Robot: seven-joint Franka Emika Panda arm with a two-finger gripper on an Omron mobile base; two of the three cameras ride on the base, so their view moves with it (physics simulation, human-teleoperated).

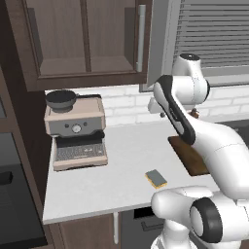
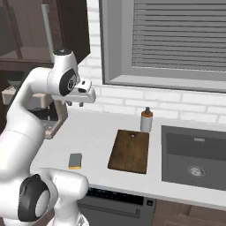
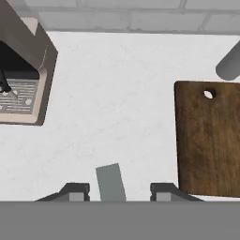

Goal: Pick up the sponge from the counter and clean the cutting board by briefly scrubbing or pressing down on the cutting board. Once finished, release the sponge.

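On the counter, near its front edge, lies one sponge, flat, dark grey-green face up over a yellow base, nothing touching it. One cutting board lies flat to its right, well apart from it, with bare worktop between them.

The gripper hangs high above the counter, pointing down. In the hand view its two finger tips stand apart with the sponge seen between them far below (jaws spread, nothing held). In the right base view the hand sits at backsplash height, level with the white brick.

View differences:
- Right base view: one sink, a dark basin set in the counter just right of the board; only its drain is seen inside. One small bottle stands upright just behind the board's far edge.
- Left base view: the arm covers most of the board, so only its left strip shows. One coffee machine is seen whole at the counter's left end, with a dark bowl-shaped top.
- Hand view: the board's hanging hole at its far end; the machine's drip tray at left; the bottle as a grey blur at upper right.

Count: sponge 1, board 1, bottle 1, machine 1, sink 1.
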